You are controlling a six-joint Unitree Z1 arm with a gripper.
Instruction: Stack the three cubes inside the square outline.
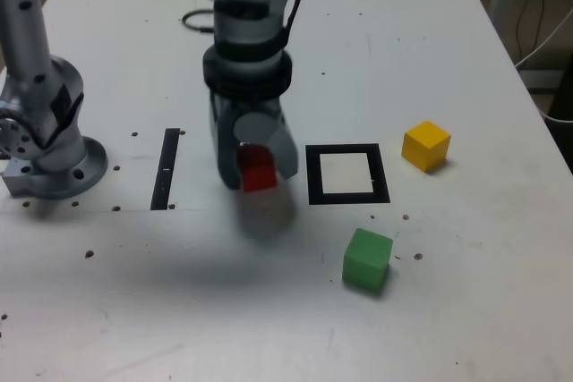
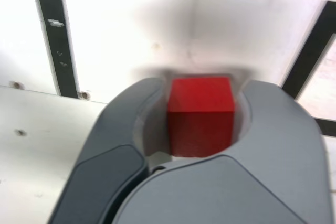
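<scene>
We see square outline (image 1: pixel 348 174) with bare white centre, nothing standing in it; gripper (image 1: pixel 257 165) closed on red cube (image 1: pixel 259 171) just to its left in exterior view, open table (image 1: pixel 466 51) between. Green cube (image 1: pixel 367 259) near side of outline, yellow cube (image 1: pixel 425 145) to its right, both apart from frame. Black strip (image 1: pixel 166 168) and arm base (image 1: pixel 49 154) further left

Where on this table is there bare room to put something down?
The white centre of the square outline is free, as is the near tabletop before the green cube. It is crowded where the hand holds the red cube, between black strip and outline.
</scene>
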